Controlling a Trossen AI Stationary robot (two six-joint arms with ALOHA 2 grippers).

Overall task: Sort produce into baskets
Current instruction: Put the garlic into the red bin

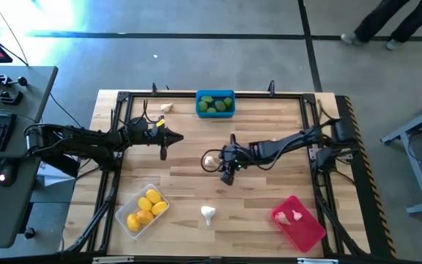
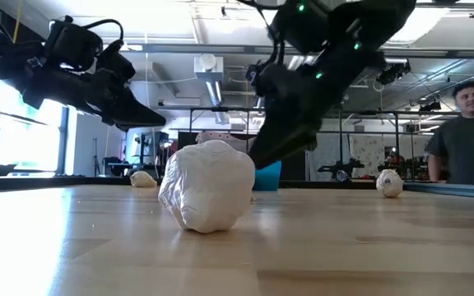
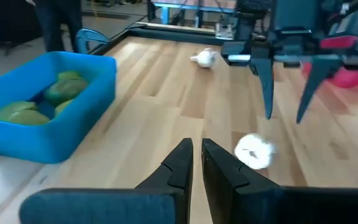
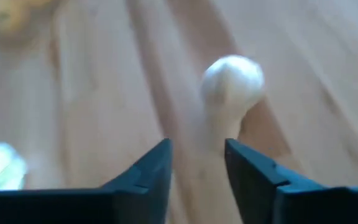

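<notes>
My right gripper [image 1: 228, 176] hangs open over the table's middle, fingers pointing down, as the left wrist view [image 3: 284, 93] shows. A whitish garlic bulb [image 1: 211, 160] lies on the wood just beside it, untouched; it also shows in the left wrist view [image 3: 254, 151]. A second bulb [image 1: 208, 213] lies toward the near edge and shows at the left edge of the right wrist view [image 4: 232, 81]. A third bulb [image 1: 166, 108] lies at the far left. My left gripper [image 1: 174, 138] is shut and empty, left of centre, above the table [image 3: 196, 158].
The blue bin [image 1: 215, 94] with green pieces stands at the far edge. The clear bin [image 1: 127, 202] with yellow pieces is at the near left. The red bin [image 1: 310, 231] with whitish pieces is at the near right. A person [image 2: 467, 131] stands beyond the table.
</notes>
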